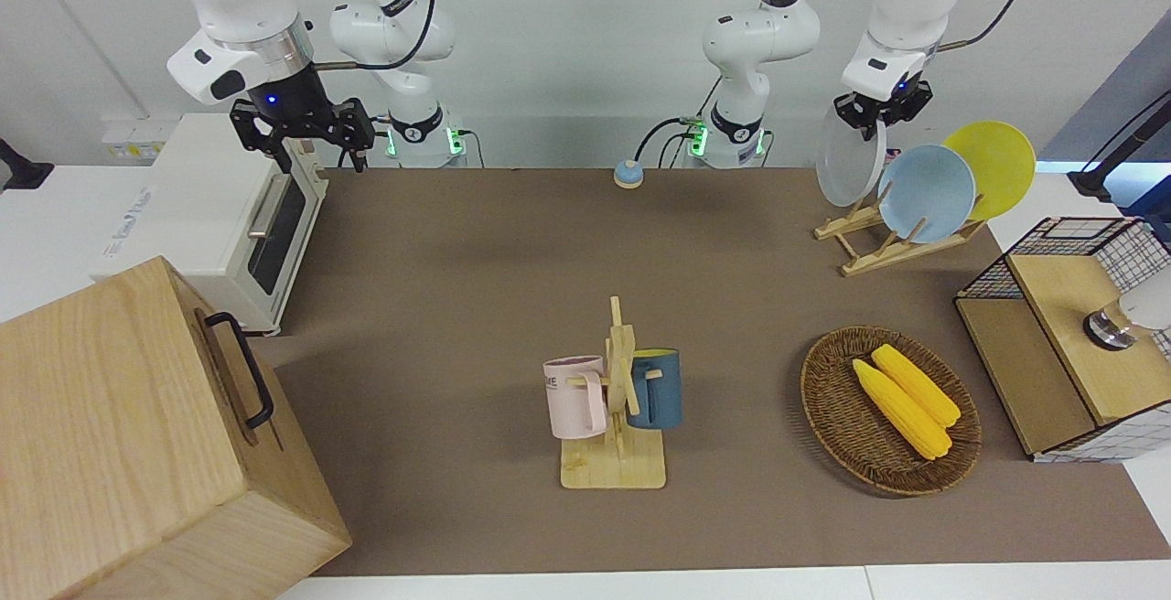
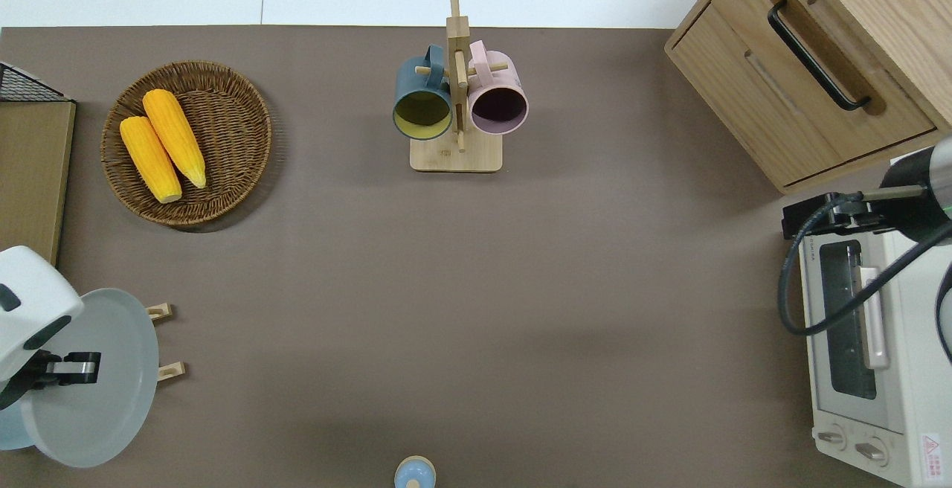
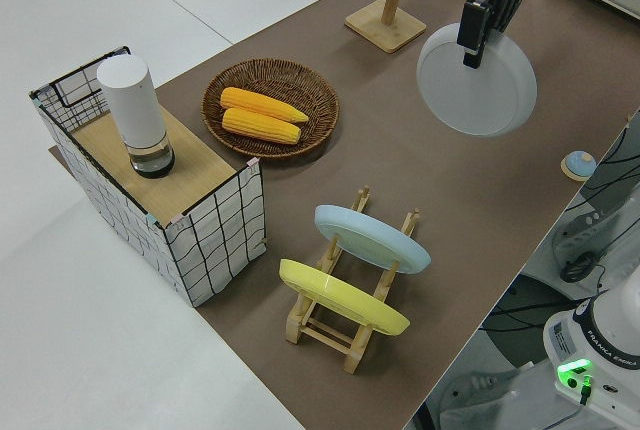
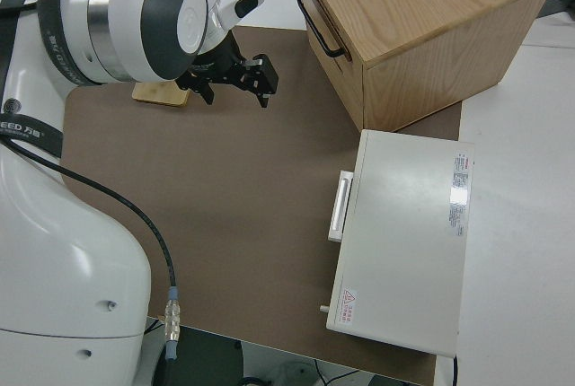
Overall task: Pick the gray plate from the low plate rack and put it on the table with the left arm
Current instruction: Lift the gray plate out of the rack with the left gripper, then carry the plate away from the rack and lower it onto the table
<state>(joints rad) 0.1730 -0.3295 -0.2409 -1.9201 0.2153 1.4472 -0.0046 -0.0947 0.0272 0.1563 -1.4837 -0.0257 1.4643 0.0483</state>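
The gray plate (image 1: 849, 168) hangs in the air, tilted on edge, with my left gripper (image 1: 880, 117) shut on its upper rim. In the overhead view the gray plate (image 2: 97, 391) is over the low plate rack (image 2: 165, 341), whose rail ends stick out from under it at the left arm's end of the table (image 1: 457, 262). The left side view shows the gray plate (image 3: 478, 85) lifted clear of the low plate rack (image 3: 345, 325), where a light blue plate (image 3: 370, 238) and a yellow plate (image 3: 340, 298) still lean. My right gripper (image 4: 238, 90) is parked, open and holding nothing.
A wooden mug stand (image 1: 617, 417) with a pink and a blue mug stands mid-table. A wicker basket (image 1: 828, 399) holds two corn cobs. A wire crate (image 1: 1061, 289) sits at the left arm's end. A white toaster oven (image 1: 220, 225) and a wooden drawer box (image 1: 137, 435) are at the right arm's end.
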